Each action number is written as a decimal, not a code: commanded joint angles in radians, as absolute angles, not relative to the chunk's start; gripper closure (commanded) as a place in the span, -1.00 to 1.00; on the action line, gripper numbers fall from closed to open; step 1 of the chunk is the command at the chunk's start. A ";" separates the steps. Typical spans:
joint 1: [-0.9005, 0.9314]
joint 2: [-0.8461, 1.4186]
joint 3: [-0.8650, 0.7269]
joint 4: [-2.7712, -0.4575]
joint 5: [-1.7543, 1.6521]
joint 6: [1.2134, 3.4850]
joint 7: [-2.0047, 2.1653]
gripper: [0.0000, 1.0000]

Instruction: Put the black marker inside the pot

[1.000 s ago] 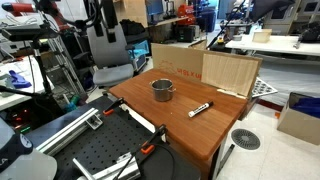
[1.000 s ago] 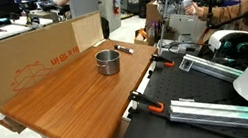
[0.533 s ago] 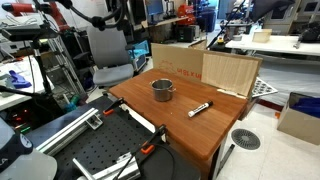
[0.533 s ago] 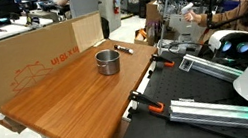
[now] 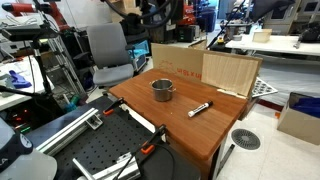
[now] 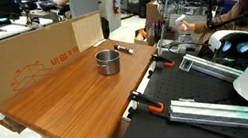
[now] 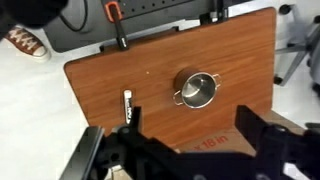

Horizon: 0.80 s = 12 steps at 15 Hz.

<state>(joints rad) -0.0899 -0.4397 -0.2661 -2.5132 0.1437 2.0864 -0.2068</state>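
Observation:
The steel pot (image 5: 162, 90) stands on the wooden table (image 5: 215, 135), toward its back edge. It also shows in the other exterior view (image 6: 109, 61) and in the wrist view (image 7: 196, 90), and its inside looks empty. The black marker (image 5: 200, 109) lies flat on the table beside the pot, apart from it, and shows in the other views too (image 6: 124, 49) (image 7: 128, 103). My gripper (image 7: 189, 110) is open and empty, high above the table. Its two dark fingers frame the lower part of the wrist view. In an exterior view the arm (image 5: 152, 12) is a dark blur at the top.
A cardboard box (image 5: 175, 60) and a wooden board (image 5: 230, 72) stand along the table's back edge. Orange clamps (image 5: 150, 148) (image 6: 140, 102) grip the edge of the black board beside the table. An office chair (image 5: 105, 55) stands behind the table.
The arm has swung sideways high above the table, from over the chair toward the box. The pot and the marker have not moved.

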 commanded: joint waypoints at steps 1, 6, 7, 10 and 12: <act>-0.091 -0.270 -0.270 -2.386 0.208 2.089 -0.222 -1.00; -0.105 -0.058 -0.255 -2.267 0.303 2.193 -0.235 -1.00; -0.109 -0.025 -0.250 -2.250 0.319 2.206 -0.239 -1.00; -0.121 0.076 -0.229 -2.203 0.361 2.239 -0.243 -1.00; -0.130 0.133 -0.213 -2.177 0.378 2.258 -0.240 -1.00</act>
